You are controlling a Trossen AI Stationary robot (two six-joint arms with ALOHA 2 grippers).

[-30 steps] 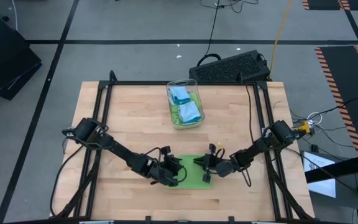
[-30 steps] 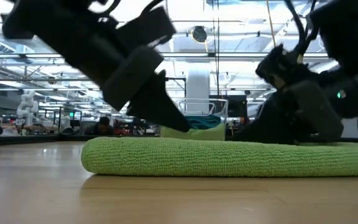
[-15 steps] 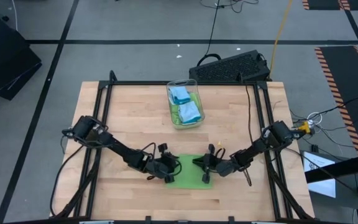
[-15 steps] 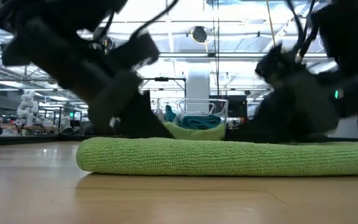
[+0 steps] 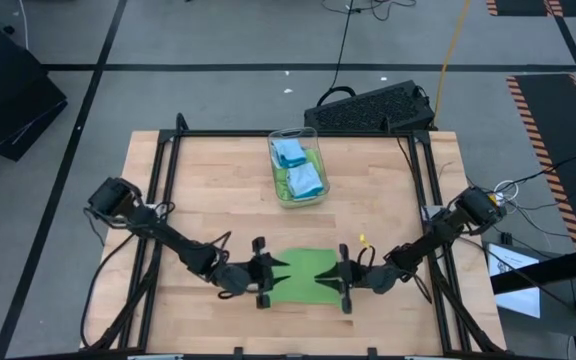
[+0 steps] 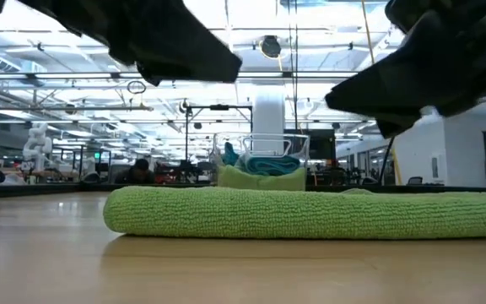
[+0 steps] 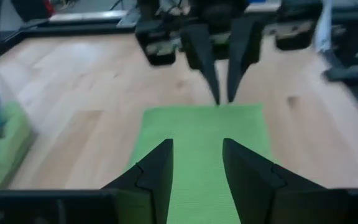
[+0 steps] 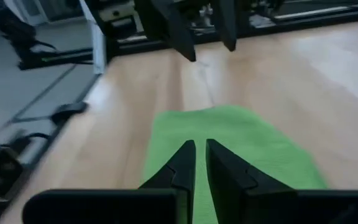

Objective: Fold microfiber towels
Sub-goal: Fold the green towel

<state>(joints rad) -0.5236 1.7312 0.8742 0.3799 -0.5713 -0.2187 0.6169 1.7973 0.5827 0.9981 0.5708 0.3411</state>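
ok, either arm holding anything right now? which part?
Nothing held. The left gripper and right gripper sit at opposite ends of the folded green towel, raised clear of it in the low view.

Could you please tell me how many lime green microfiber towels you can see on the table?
2: one folded lime green microfiber towel lies between the grippers; another sits in the clear plastic bin under the light blue towels. More may be hidden there.

The light was bright and even, coming from the ceiling lamps (image 6: 251, 51) seen in the low view, which glared white. The bench (image 5: 218, 190) showed only soft, weak shadows. In the low view both arms were dark, blurred shapes. The left wrist view was soft, and the towel (image 7: 197, 143) there looked out of focus.
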